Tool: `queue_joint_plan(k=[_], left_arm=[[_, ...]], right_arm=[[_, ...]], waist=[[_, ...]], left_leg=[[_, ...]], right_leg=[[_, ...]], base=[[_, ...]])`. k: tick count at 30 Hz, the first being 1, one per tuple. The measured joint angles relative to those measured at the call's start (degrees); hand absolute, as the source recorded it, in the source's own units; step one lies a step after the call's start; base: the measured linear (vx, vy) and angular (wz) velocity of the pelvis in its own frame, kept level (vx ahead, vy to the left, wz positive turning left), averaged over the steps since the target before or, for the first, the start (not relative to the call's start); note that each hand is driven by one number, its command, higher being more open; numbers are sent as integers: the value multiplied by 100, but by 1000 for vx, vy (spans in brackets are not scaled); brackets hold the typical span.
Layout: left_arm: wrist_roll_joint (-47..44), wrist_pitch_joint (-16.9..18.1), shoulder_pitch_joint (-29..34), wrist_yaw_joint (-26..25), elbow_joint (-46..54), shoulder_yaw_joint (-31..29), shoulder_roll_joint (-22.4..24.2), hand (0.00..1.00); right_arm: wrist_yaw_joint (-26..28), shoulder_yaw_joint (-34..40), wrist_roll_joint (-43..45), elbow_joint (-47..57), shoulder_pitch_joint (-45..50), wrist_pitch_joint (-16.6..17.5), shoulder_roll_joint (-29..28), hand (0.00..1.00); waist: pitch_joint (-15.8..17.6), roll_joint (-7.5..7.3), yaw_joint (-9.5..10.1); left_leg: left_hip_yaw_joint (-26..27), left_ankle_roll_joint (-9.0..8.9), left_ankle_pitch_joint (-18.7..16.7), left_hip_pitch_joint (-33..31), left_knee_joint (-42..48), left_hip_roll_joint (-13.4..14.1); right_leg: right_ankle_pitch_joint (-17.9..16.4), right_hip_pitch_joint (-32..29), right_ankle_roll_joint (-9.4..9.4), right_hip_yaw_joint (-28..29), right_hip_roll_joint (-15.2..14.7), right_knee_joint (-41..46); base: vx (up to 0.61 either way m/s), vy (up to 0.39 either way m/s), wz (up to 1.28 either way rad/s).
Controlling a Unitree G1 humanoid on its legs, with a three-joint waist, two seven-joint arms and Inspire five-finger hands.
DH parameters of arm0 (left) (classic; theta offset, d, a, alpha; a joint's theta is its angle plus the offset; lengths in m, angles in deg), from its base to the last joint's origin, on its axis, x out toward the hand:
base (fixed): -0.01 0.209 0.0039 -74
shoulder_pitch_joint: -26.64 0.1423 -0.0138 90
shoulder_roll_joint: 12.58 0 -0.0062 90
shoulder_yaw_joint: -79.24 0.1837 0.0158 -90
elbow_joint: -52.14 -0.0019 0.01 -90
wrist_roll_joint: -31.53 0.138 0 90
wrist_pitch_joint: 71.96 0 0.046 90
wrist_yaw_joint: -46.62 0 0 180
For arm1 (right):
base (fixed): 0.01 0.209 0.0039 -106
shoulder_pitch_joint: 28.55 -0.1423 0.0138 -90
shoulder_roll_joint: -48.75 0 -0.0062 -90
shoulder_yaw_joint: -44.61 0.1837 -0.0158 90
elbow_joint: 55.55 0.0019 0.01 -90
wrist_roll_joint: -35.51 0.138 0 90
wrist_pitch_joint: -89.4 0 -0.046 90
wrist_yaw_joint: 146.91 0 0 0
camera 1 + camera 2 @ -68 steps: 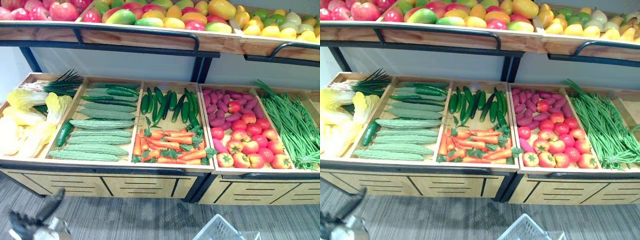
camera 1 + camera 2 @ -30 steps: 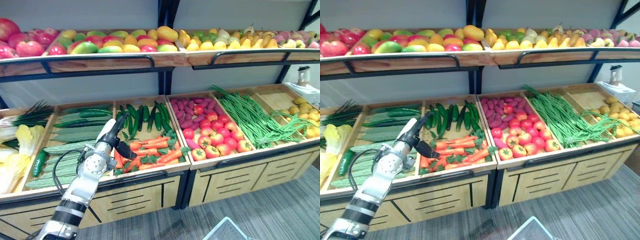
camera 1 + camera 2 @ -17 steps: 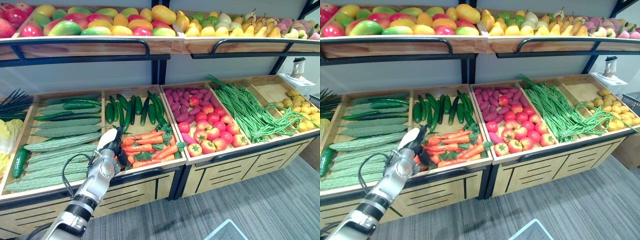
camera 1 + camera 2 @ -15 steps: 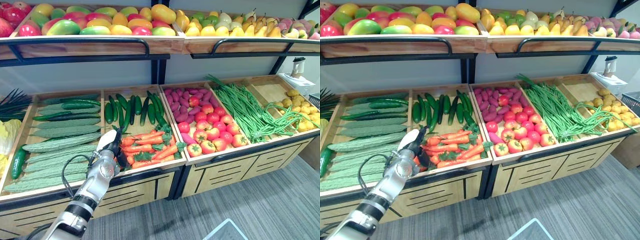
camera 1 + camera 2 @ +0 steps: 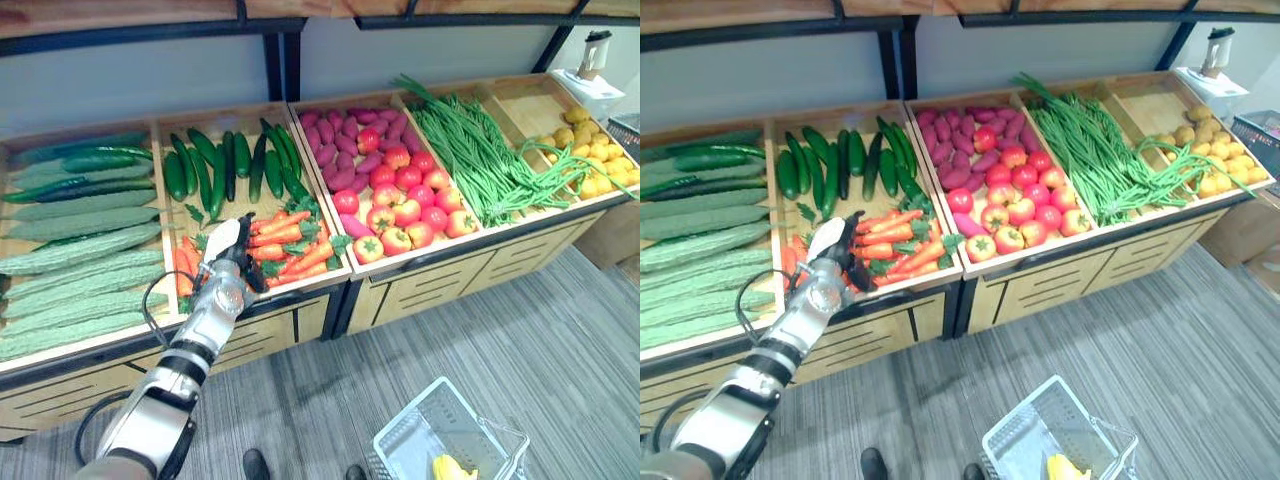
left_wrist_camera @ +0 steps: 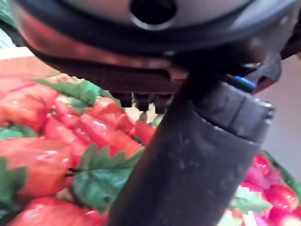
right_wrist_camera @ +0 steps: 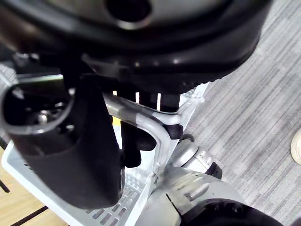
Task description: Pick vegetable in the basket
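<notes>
Your left arm reaches up from the lower left and out over the stand's front edge. It puts your left hand [image 5: 228, 265] over the front part of the compartment [image 5: 310, 281] that holds the carrots [image 5: 283, 234]. The hand lies low on the pile, right of its left-most carrots, and the wrist camera shows orange roots and green tops right up against it. You cannot tell how far the hand is open, or whether it has hold of a carrot. The carrots fill the front half of that compartment, with dark cucumbers [image 5: 230, 160] along its back edge and tomatoes [image 5: 400, 215] in the next compartment to the right. Your right hand [image 7: 70, 141] is low at your side, hooked round the handle [image 7: 146, 117] of the white basket [image 5: 425, 420]. The basket hangs over the floor at the lower right, with a yellow item [image 5: 450, 467] in it. Against half a second ago, your head camera has tipped down, so the fruit shelf has left the view and the basket has come in. Your left hand has moved right, in from the left edge of the carrot pile. About two seconds ago that arm was still down near the floor, off the stand.
</notes>
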Motion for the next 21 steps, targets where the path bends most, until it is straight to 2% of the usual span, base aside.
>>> queue_joint_plan(k=[5, 6, 12, 15, 21], left_arm=[[12, 52, -499, 3, -447, -234, -9, 100], [17, 73, -635, 25, -600, -299, -15, 0], [203, 135, -1123, 77, -1137, -518, -109, 0], [199, 68, -1148, 131, -1362, -680, -87, 0], [245, -14, -1189, 150, -1422, -540, -66, 0]], right_arm=[[-21, -162, 212, 147, -82, 2, 18, 0], [-41, -239, 223, 177, -88, 2, 59, 0], [-41, -518, 224, 178, -403, 53, 253, 0], [-39, -684, 225, 173, -532, 112, 283, 0], [21, -737, 192, 166, -656, 205, 338, 0]], waist=[[237, -110, -60], [275, -119, -55], [382, -97, -64], [409, -71, -85], [432, -32, -83]], left_leg=[[116, 46, 46, -169, 0, -40], [137, 54, 52, -221, 0, -52], [237, 72, 73, -340, -1, -84], [259, 91, 87, -326, -1, -102], [255, 74, 77, -272, -2, -130]], right_leg=[[93, -175, 76, 55, -60, -55], [101, -227, 88, 69, -74, -56], [130, -376, 121, 150, -115, -81], [129, -368, 121, 162, -134, -93], [126, -304, 121, 127, -165, -93]], base=[[-68, 74, -6], [-30, 51, -3], [-2, 32, -7], [35, 6, -3], [10, 0, 1]])
